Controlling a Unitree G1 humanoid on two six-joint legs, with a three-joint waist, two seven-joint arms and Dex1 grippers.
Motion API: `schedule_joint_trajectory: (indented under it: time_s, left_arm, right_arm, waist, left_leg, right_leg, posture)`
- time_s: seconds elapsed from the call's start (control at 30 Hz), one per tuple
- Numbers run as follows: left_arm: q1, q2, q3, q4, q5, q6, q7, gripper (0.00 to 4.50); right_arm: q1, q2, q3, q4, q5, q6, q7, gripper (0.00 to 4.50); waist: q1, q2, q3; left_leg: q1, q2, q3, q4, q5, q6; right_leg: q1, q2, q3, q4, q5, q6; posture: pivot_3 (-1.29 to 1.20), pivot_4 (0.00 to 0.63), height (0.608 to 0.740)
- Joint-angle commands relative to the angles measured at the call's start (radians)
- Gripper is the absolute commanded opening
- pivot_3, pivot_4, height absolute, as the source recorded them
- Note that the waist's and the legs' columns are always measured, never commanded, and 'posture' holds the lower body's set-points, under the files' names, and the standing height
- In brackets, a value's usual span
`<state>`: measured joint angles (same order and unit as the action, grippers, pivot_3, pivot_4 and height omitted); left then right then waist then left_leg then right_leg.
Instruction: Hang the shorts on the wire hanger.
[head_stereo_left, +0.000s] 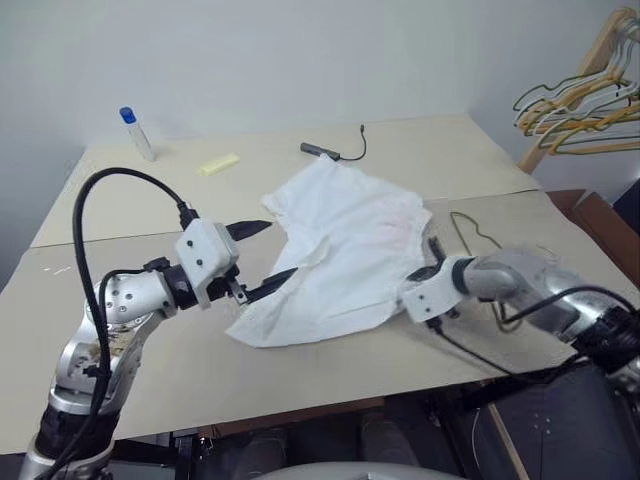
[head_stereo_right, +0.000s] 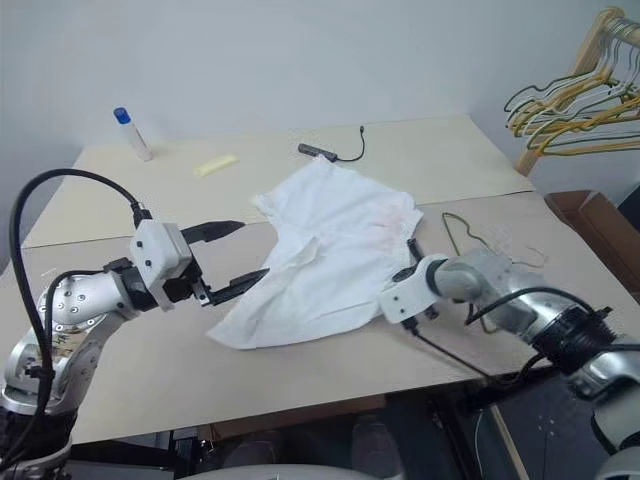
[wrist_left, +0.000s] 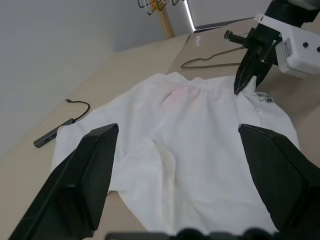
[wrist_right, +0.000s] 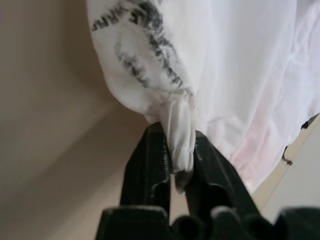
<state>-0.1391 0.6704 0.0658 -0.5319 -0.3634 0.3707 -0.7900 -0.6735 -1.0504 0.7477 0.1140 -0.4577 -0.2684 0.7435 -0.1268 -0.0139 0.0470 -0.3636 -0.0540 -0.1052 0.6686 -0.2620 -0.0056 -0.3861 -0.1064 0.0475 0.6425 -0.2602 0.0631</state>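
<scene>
The white shorts (head_stereo_left: 340, 250) lie crumpled in the middle of the tan table (head_stereo_left: 150, 360), with a faint pink stain and a dark printed mark near one edge. My right gripper (wrist_right: 177, 145) is shut on a bunched fold at the shorts' right edge, and points down at the table (head_stereo_left: 436, 248). The thin wire hanger (head_stereo_left: 475, 228) lies flat on the table just right of the shorts, partly behind my right arm. My left gripper (head_stereo_left: 265, 257) is open at the shorts' left edge, its fingers (wrist_left: 90, 170) spread wide above the cloth and holding nothing.
A bottle with a blue cap (head_stereo_left: 137, 132), a yellow strip (head_stereo_left: 217, 164) and a dark USB hub with its cable (head_stereo_left: 322, 150) lie at the back of the table. A bunch of hangers (head_stereo_left: 580, 100) hangs on a wooden rack at the right, above a brown box (head_stereo_left: 600, 215).
</scene>
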Motion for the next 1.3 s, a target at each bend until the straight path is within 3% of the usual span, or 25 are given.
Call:
schedule_joint_trajectory:
  time_s: [0.03, 0.17, 0.37, 0.5, 0.73, 1.07, 1.3]
  left_arm:
    - [-0.012, -0.003, 0.007, -0.01, 0.0, -0.024, 0.009, 4.16]
    - [0.002, -0.003, 0.01, -0.016, 0.003, -0.027, 0.006, 4.16]
    - [0.009, 0.002, 0.004, -0.013, 0.013, -0.034, 0.002, 4.16]
    - [0.01, 0.037, -0.022, 0.008, 0.062, -0.064, -0.023, 4.16]
    - [0.075, 0.157, -0.066, 0.061, 0.175, -0.228, -0.132, 4.16]
    - [0.034, 0.306, -0.281, 0.214, 0.477, -0.745, -0.292, 4.16]
    - [-0.031, 0.333, -0.346, 0.319, 0.597, -0.909, -0.307, 4.16]
  right_arm:
    - [0.037, -0.003, -0.079, -0.009, -0.045, -0.053, 0.005, 2.01]
    - [0.164, -0.015, -0.185, -0.157, -0.067, 0.063, 0.028, 3.29]
    - [0.295, 0.045, -0.283, -0.329, -0.125, 0.229, 0.076, 3.29]
    - [0.317, 0.11, -0.282, -0.328, -0.189, 0.28, 0.08, 2.47]
    - [0.327, 0.129, -0.296, -0.282, -0.296, 0.283, 0.054, 0.03]
    - [0.325, 0.198, -0.317, -0.302, -0.257, 0.285, 0.118, 0.03]
    - [0.309, 0.228, -0.319, -0.297, -0.273, 0.293, 0.142, 0.03]
  waist:
    - [0.001, 0.0, 0.0]
    - [0.006, 0.0, 0.0]
    - [0.002, 0.0, 0.0]
    - [0.002, 0.0, 0.0]
    - [0.003, 0.0, 0.0]
    - [0.007, 0.0, 0.0]
    - [0.005, 0.0, 0.0]
  left_leg:
    - [-0.001, 0.0, 0.0, 0.0, 0.0, 0.0]
    - [-0.001, 0.0, 0.0, 0.0, 0.0, 0.0]
    - [0.0, 0.0, 0.0, 0.001, 0.0, 0.0]
    - [0.001, 0.0, 0.0, 0.001, 0.0, 0.0]
    - [0.0, -0.001, 0.0, 0.001, 0.0, 0.0]
    - [0.0, 0.0, 0.001, 0.001, 0.0, 0.0]
    - [0.001, 0.0, 0.002, 0.001, 0.0, 0.0]
  right_leg:
    - [0.0, 0.0, 0.0, 0.0, 0.0, 0.0]
    - [0.0, -0.001, 0.001, 0.0, 0.0, 0.0]
    - [0.001, 0.0, 0.001, 0.001, 0.0, 0.0]
    - [0.001, 0.0, 0.001, 0.001, 0.0, 0.0]
    - [0.0, 0.0, 0.001, 0.001, 0.0, 0.0]
    - [0.001, 0.0, 0.001, 0.001, 0.0, 0.0]
    - [0.001, 0.0, 0.001, 0.002, 0.0, 0.0]
  posture:
    - [-0.16, 0.0, 0.74]
    - [-0.17, 0.0, 0.74]
    - [-0.17, 0.0, 0.74]
    - [-0.17, 0.0, 0.74]
    - [-0.16, 0.0, 0.74]
    - [-0.14, 0.0, 0.74]
    - [-0.15, 0.0, 0.74]
